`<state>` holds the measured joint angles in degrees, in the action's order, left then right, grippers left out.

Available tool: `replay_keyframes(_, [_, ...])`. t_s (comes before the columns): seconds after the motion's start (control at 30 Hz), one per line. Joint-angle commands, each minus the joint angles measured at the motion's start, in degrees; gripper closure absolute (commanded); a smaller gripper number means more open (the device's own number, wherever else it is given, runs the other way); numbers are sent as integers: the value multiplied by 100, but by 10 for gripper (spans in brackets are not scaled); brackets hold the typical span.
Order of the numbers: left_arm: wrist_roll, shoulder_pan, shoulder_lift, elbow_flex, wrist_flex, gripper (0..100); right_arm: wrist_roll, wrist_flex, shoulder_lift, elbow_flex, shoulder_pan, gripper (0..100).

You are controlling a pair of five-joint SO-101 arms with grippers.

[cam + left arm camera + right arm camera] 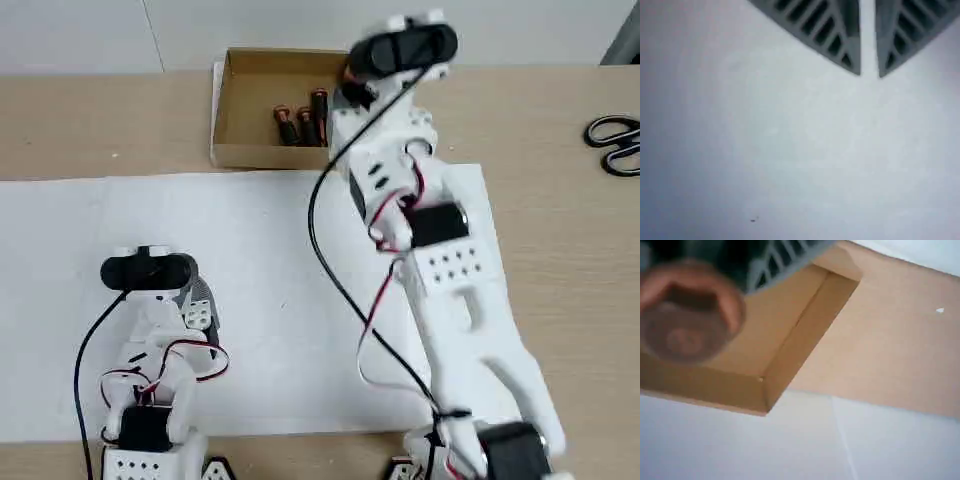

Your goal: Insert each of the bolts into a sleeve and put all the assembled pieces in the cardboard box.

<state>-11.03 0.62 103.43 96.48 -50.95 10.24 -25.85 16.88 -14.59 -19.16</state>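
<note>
Our right gripper [740, 280] is clamped on a coppery assembled piece [685, 332], above the cardboard box [240, 110] near its wall. Three finished pieces [300, 122] lie inside beside it. Our left gripper [868, 70], closed to a slit and empty, hangs over white paper [790, 150].

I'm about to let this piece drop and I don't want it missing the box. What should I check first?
1. Held piece over the cardboard box floor: ok.
2. Bolt seated in its sleeve: cannot tell, blurred.
3. Room beside the pieces already inside: ok.
4. Left gripper away from the box, over the white paper: ok.
</note>
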Motion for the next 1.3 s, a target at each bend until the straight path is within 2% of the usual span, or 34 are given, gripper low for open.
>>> replay_keyframes(0.0, [-44,-26,79,-22,-26,993,53,198,-558,1029,31,995])
replay_keyframes(0.37, [-53,-70,79,-22,-26,993,35,198,-2879,3235,40,995])
replay_keyframes(0.57, [-53,-70,79,-22,-26,993,-352,198,-4171,4387,40,995])
replay_keyframes(1.27, [-53,-70,79,-22,-26,993,-369,136,-8198,8255,13,995])
